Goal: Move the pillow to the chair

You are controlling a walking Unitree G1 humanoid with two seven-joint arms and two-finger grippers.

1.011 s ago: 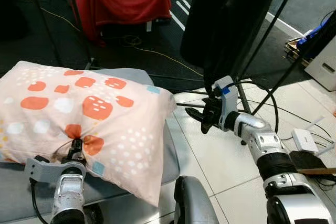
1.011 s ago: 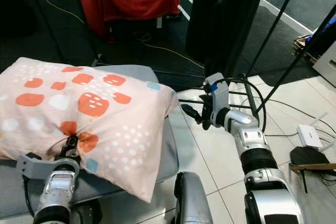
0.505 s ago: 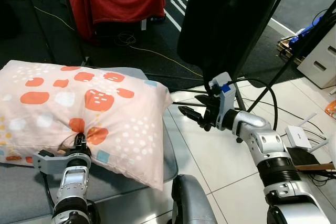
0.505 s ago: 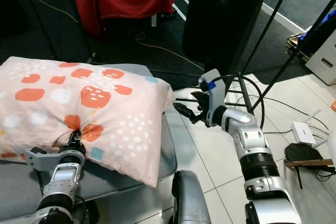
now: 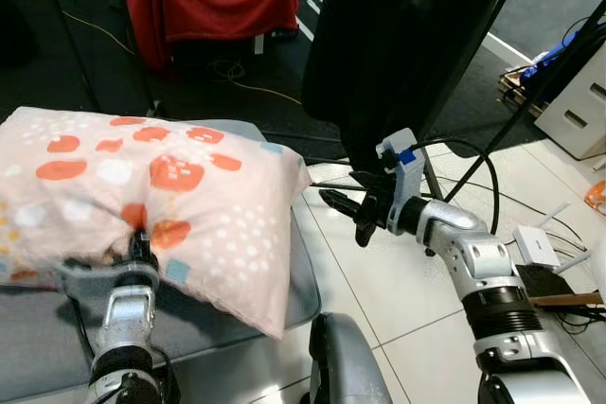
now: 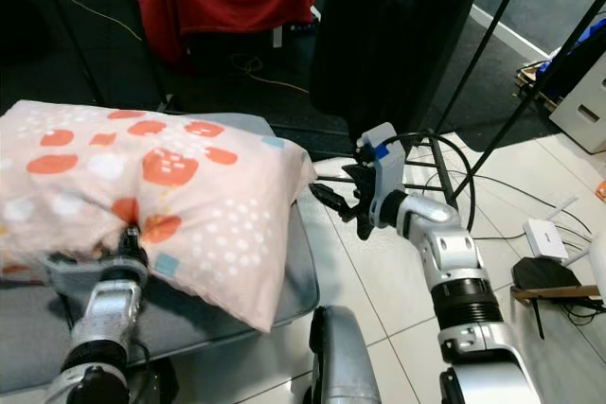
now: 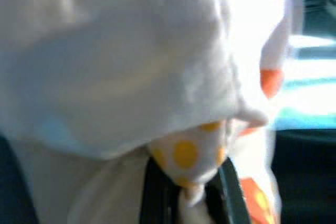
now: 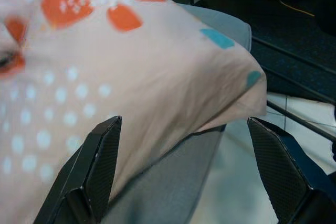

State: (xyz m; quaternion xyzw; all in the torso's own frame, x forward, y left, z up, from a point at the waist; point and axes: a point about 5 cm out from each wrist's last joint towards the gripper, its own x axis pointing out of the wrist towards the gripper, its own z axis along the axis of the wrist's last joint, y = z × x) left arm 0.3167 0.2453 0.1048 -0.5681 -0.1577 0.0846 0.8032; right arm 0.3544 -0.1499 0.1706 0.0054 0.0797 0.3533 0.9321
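Pinching pillow fabric, left tool is clamped; right tool is spread beside its corner. Second grip, then lift, judged next.

Both head eyes looked forward and down, sharing the peach orange-blotched pillow on the grey chair seat. The left wrist camera pressed close against fabric; the right wrist camera faced the pillow's corner.
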